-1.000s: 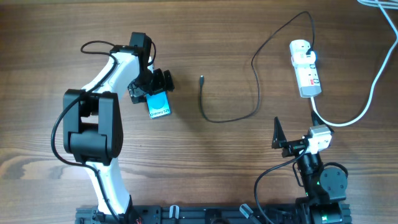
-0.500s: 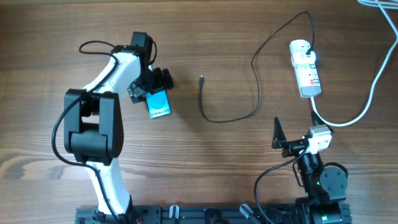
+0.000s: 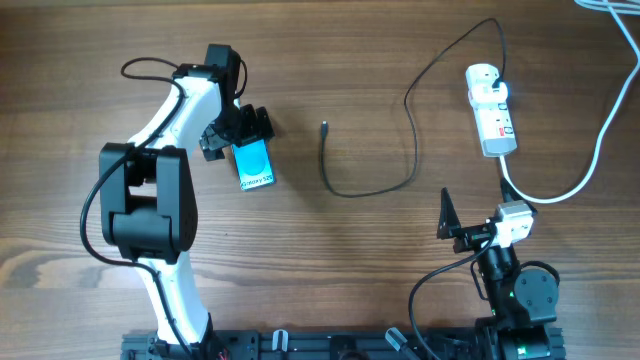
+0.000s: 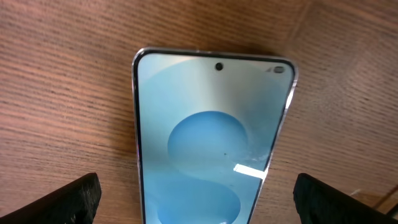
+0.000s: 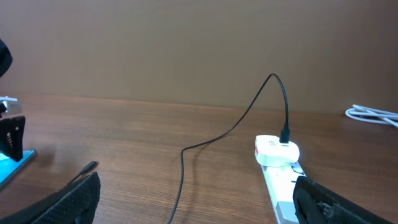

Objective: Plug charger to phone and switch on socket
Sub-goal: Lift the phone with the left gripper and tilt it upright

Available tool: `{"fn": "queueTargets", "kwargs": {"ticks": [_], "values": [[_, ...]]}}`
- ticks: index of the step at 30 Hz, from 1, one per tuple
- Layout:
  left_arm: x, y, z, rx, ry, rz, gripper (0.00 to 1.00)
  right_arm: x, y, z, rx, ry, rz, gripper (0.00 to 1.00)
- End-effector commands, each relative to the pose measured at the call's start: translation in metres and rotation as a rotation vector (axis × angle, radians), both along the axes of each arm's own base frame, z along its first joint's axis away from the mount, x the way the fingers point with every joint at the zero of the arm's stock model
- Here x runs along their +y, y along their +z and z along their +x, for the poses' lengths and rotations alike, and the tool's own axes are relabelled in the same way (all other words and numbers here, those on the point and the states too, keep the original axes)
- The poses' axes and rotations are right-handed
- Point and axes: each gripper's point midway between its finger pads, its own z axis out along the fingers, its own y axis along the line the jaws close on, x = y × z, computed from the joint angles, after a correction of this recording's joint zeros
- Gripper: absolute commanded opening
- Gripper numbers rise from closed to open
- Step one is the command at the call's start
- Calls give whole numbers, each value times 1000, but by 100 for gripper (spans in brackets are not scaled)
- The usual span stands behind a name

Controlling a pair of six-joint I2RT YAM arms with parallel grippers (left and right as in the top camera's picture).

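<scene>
Filling left wrist view, phone (image 4: pixel 211 143), right wrist showing charger (image 5: pixel 277 151) in socket (image 5: pixel 278 182)

Left gripper (image 3: pixel 237 135) extended forward, jaws wide; right gripper (image 3: pixel 447 222) folded back, wide.

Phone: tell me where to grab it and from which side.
Grip the phone across its long edges, straight down from above: it lies flat, screen up, and the open left claw has a finger either side.
</scene>
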Motion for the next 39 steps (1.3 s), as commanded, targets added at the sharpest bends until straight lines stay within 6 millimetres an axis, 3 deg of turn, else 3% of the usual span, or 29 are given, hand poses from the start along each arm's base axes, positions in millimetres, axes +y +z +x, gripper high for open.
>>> {"fn": "queueTargets", "kwargs": {"ticks": [1, 12, 39], "values": [[3, 3, 2, -6, -33, 18, 100, 0, 2, 0, -10, 0, -1, 100], [2, -2, -4, 1, -79, 118, 100, 0, 2, -1, -10, 0, -1, 100], [0, -37, -19, 16, -83, 111, 100, 0, 2, -1, -11, 0, -1, 100]]}}
